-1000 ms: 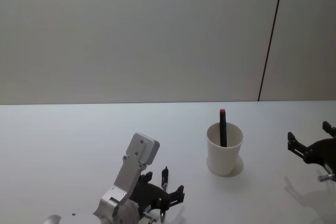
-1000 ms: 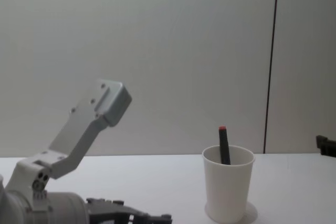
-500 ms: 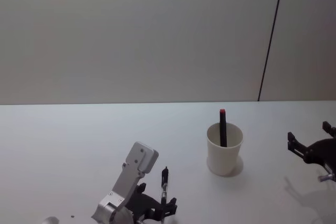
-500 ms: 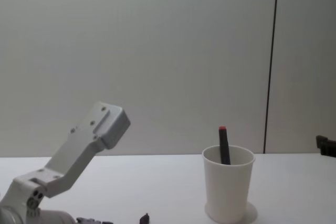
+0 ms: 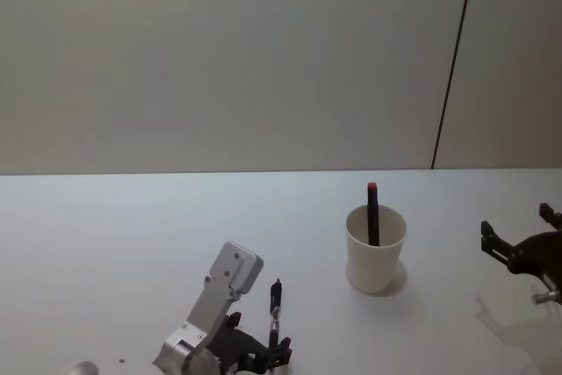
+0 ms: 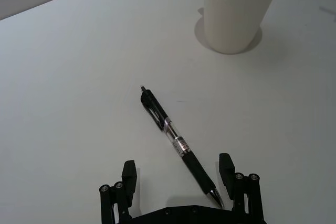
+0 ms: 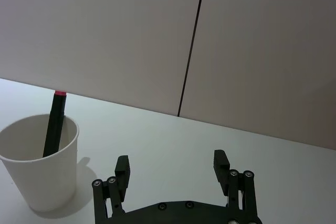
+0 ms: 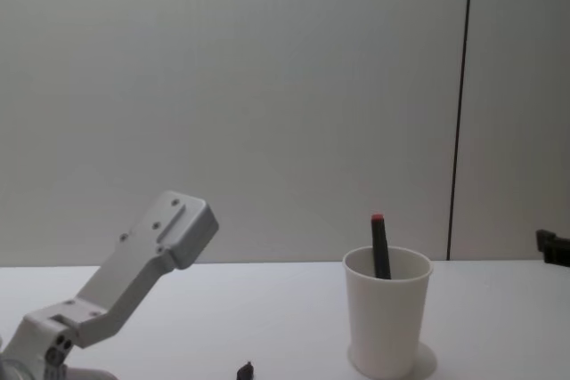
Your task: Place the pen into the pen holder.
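My left gripper (image 6: 177,163) is spread wide, the black pen (image 6: 176,141) lying flat on the table (image 5: 105,243) between its jaws, ungripped; pen holder (image 5: 376,256) stands further right, right gripper (image 7: 170,162) wide too

The bench (image 5: 114,243) lies open between the left tool (image 6: 177,165) and the pen holder (image 5: 376,256), apart from the loose pen (image 6: 168,129). A red-capped pen (image 5: 372,212) partly occupies the holder's mouth. The right tool (image 7: 171,159) stands well clear.
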